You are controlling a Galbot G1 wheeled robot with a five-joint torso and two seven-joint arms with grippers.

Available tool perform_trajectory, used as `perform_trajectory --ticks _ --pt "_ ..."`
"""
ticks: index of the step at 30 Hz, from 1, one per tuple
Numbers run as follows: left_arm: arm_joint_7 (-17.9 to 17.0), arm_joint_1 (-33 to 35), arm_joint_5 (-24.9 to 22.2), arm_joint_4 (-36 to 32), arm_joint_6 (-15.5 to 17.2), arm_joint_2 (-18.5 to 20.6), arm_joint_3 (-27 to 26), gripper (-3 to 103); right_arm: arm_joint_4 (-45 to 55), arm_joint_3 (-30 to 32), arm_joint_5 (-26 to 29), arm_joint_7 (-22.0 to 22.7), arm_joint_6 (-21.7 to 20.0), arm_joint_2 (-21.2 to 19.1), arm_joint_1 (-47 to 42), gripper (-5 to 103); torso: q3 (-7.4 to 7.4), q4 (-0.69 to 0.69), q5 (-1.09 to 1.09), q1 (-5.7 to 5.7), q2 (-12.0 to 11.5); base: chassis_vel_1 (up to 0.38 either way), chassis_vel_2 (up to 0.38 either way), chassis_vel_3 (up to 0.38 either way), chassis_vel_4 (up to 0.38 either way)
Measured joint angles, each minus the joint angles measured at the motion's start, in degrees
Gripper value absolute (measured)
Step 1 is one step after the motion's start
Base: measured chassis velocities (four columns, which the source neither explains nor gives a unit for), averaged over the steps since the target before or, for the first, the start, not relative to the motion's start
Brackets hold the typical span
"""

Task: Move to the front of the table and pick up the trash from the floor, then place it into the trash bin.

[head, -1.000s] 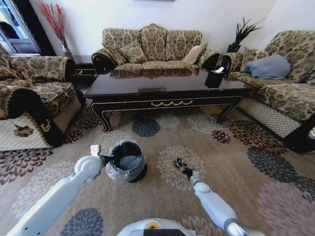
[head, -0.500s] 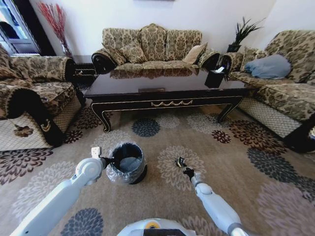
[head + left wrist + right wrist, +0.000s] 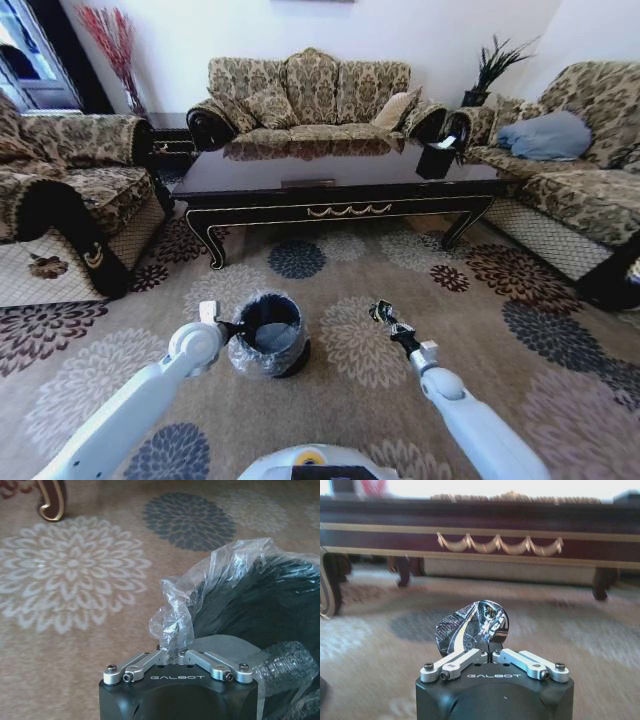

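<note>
Two grippers busy. My right gripper [image 3: 494,652] clamped on dark wrapper [image 3: 473,628], raised above carpet [image 3: 470,330], right of trash bin [image 3: 268,335] — carrying trash clear for drop, I reckon. My left gripper [image 3: 172,652] pinching bin's plastic liner [image 3: 172,625], probably steadying rim. Coffee table [image 3: 330,180] beyond, sofas [image 3: 310,95] around.

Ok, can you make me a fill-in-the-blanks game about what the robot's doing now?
1. The right gripper is shut on a crumpled ____.
2. The left gripper pinches the plastic bag lining the black ____.
3. The trash bin stands on the ____.
4. The gold scroll ornament is on the ____.

Missing words: wrapper; trash bin; carpet; table
</note>
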Motion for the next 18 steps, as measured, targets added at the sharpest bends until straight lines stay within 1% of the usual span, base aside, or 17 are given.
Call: perform_trajectory --ticks 2,4,5,7,8,11,13,15,18 --pt "-0.4 0.1 0.0 -0.1 0.0 -0.4 0.8 2 5.3 0.8 -1.5 0.3 0.0 -1.0 -2.2 0 0.00 0.02 0.00 0.00 0.0 0.000 0.000 0.000 0.000" --pt "-0.9 -0.1 0.5 0.0 0.1 -0.8 1.8 2 10.6 1.0 -1.8 0.7 -0.2 -1.8 -4.1 0 0.00 0.09 0.02 0.00 0.0 0.000 0.000 0.000 0.000" --pt "-0.9 -0.1 0.5 0.0 0.1 -0.8 1.8 2 10.6 1.0 -1.8 0.7 -0.2 -1.8 -4.1 0 0.00 0.09 0.02 0.00 0.0 0.000 0.000 0.000 0.000" --pt "-1.1 -1.6 0.8 0.5 -0.1 -1.9 3.9 2 15.8 1.7 -2.1 0.9 -0.5 -2.3 -6.7 0 0.00 0.08 -0.01 0.00 0.0 0.000 0.000 0.000 0.000" --pt "-1.1 -1.6 0.8 0.5 -0.1 -1.9 3.9 2 15.8 1.7 -2.1 0.9 -0.5 -2.3 -6.7 0 0.00 0.08 -0.01 0.00 0.0 0.000 0.000 0.000 0.000" --pt "-2.1 -3.6 0.9 0.6 -0.4 -4.3 6.5 2 20.0 1.9 -6.4 0.0 0.3 -2.3 -9.5 0 0.00 0.01 0.01 0.00 0.0 0.000 0.000 0.000 0.000" --pt "-2.5 -4.2 1.0 0.6 -0.5 -5.0 7.4 2 21.1 1.7 -7.1 -0.3 0.5 -2.3 -10.0 0 0.00 0.01 0.01 0.00 0.0 0.000 0.000 0.000 0.000" --pt "-3.2 -5.4 1.0 0.6 -0.5 -6.2 9.6 2 24.1 1.2 -8.0 -0.5 0.6 -2.2 -11.5 0 0.01 0.01 0.01 0.00 0.0 0.000 0.000 0.000 0.000" --pt "-3.9 -6.4 1.2 0.7 -0.4 -7.1 12.0 2 27.7 0.2 -9.4 -0.8 0.4 -2.5 -13.0 0 0.00 0.05 0.01 0.00 0.0 0.000 0.000 0.000 0.000"
